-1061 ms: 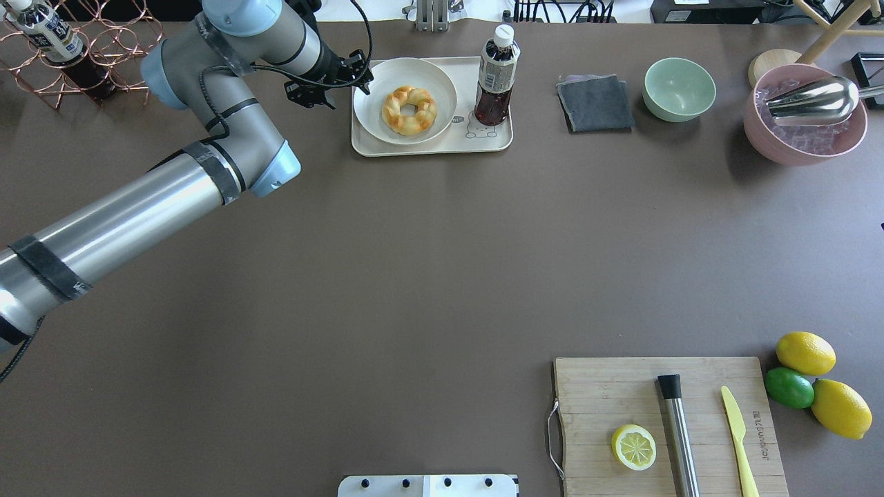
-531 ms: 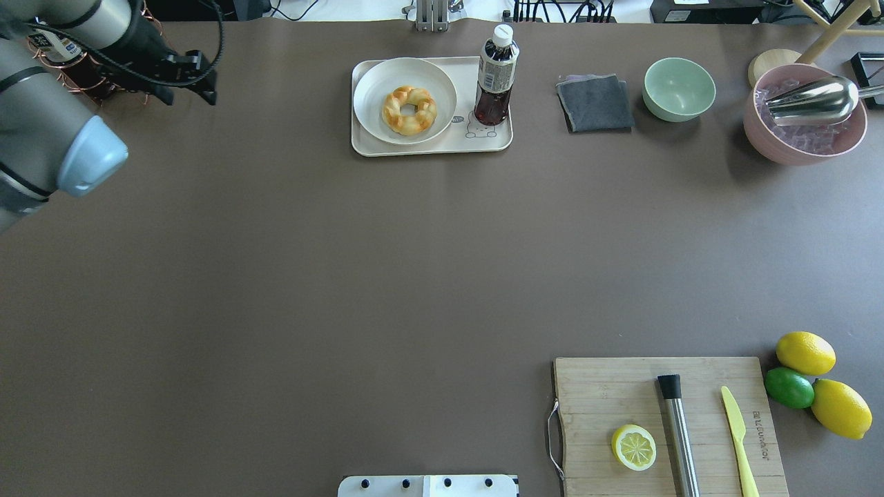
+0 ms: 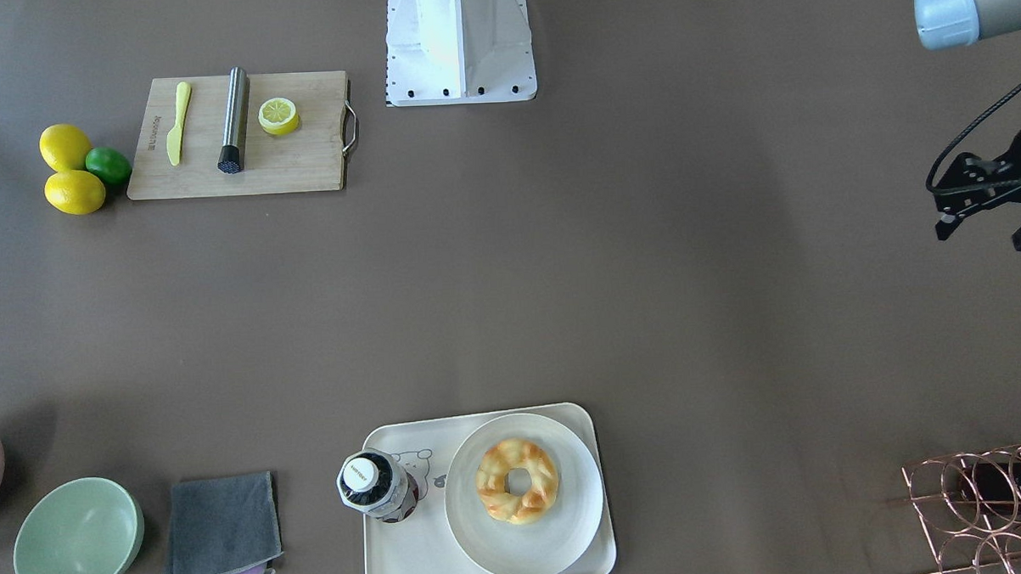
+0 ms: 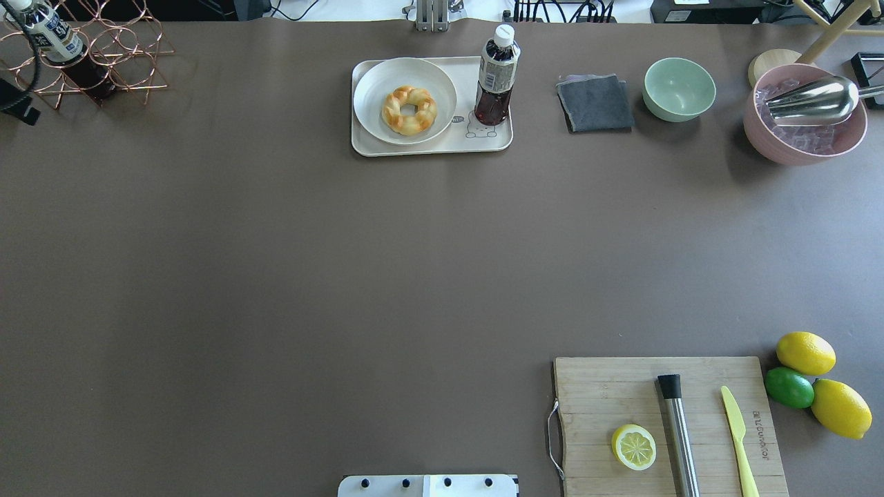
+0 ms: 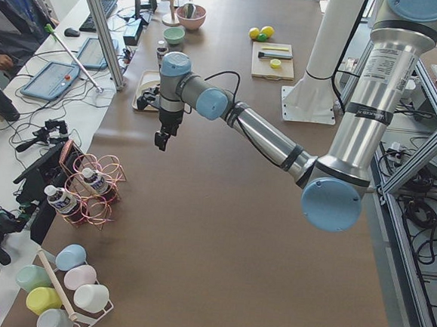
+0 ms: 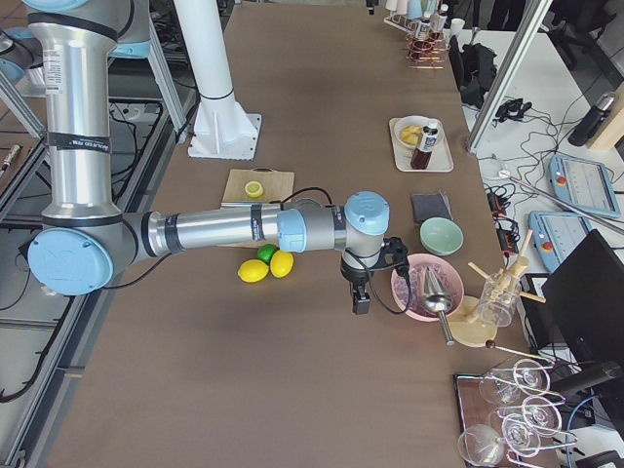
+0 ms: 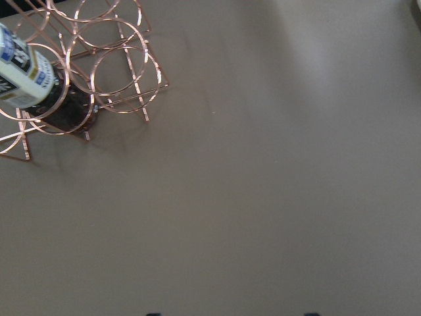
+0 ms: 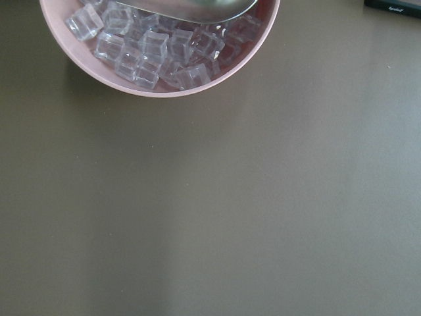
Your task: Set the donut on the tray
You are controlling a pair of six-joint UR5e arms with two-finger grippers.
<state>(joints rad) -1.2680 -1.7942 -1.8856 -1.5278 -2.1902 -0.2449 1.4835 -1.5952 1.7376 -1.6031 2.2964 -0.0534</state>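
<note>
Donut (image 4: pixel 409 110) sits on round plate (image 4: pixel 373 86) on tray (image 4: pixel 428 148), left tool (image 3: pixel 983 236) empty w/ fingers apart, right tool (image 6: pixel 360 300) empty too, open or shut can't tell; risk: any reach in clips the bottle (image 4: pixel 496 76) beside plate.

No text legible anywhere. On the cutting board (image 4: pixel 608 393), a dark printed line along one short edge, letters too small to make out. On the tray bottle (image 4: pixel 496 76), a white label, print illegible. On the tray (image 4: pixel 442 143), a small grey mark beside the bear drawing (image 4: pixel 481 125), unreadable. On the racked bottle (image 7: pixel 23 76), dark characters on white, blurred.
</note>
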